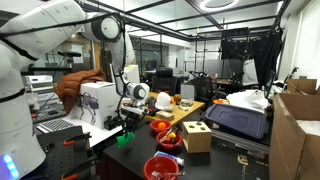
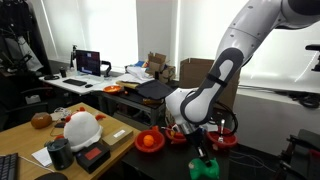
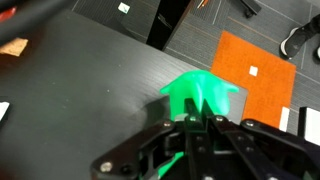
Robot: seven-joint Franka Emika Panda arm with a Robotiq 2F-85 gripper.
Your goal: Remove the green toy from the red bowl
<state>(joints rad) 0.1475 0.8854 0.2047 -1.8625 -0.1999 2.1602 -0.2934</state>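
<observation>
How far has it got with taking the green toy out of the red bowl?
Done: the green toy is already out of the red bowl, which sits apart from it in an exterior view. In hand: the gripper looks closed on the toy over the dark tabletop. Left: setting it down and letting go.

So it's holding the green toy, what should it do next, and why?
Probably lower a little and open the gripper. The toy is pinched in its grip above bare dark table, and the wrist view shows the table's edge by it, with floor beyond. It looks already lifted out, so setting it down is what seems left.
</observation>
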